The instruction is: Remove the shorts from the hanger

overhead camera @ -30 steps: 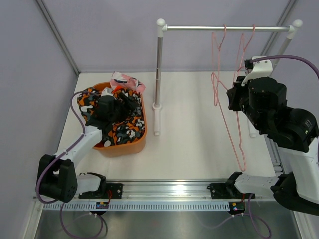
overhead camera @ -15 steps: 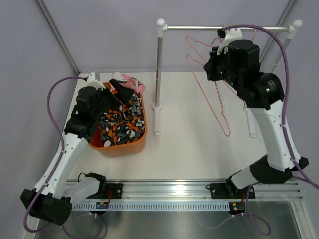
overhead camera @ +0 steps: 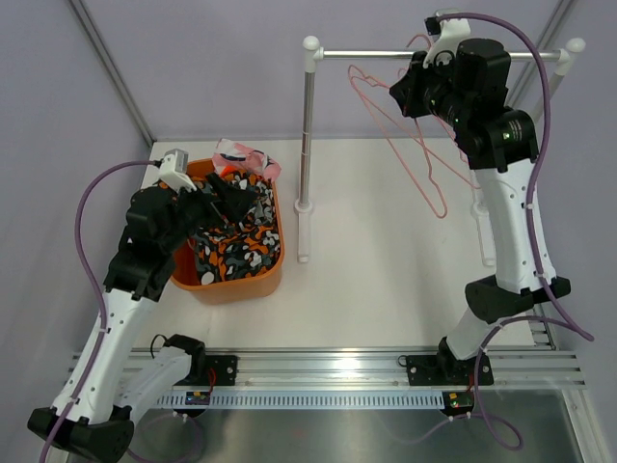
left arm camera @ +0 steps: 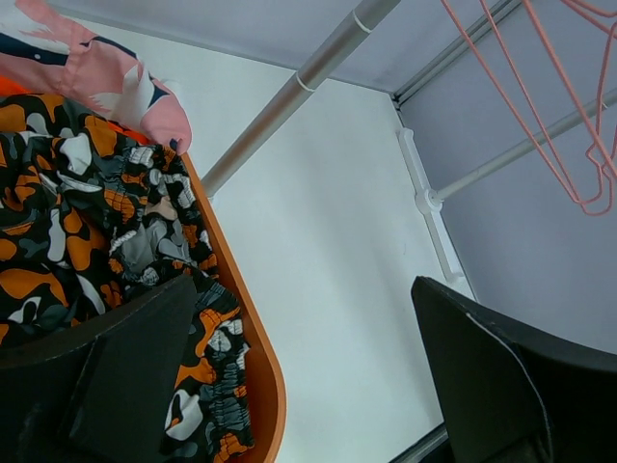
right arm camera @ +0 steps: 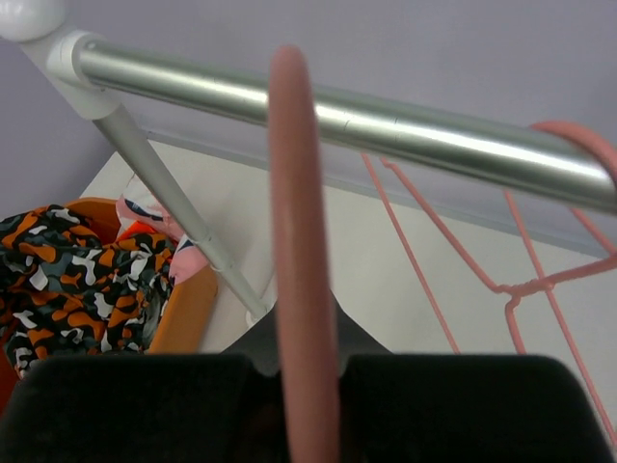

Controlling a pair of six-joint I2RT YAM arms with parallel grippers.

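The patterned shorts point(overhead camera: 231, 249) are seen heaped in the orange basket point(overhead camera: 253, 285) at the left, with the pink shorts point(overhead camera: 241, 156) draped over its far rim; plain orange shorts cannot be told apart from the basket. No garment is left on the hanger point(overhead camera: 425, 174), so the removal is judged done. The left gripper point(overhead camera: 231, 198) is held just above the heap, its fingers spread wide with nothing between them. The right gripper point(overhead camera: 410, 92) is clamped on the hanger's hook, which is raised close to the rail point(overhead camera: 376, 55) at the far side, the frame slanting down to the right. A second hanger point(right arm camera: 525, 287) is hooked on the rail just to the right. From here, the hook could be let go before it is seated over the rail, and the hanger would drop to the table. The second hanger could be struck by the slanted frame and knocked loose or tangled. Fabric could also be snagged by the left fingers and dragged over the rim if that arm is lifted carelessly.
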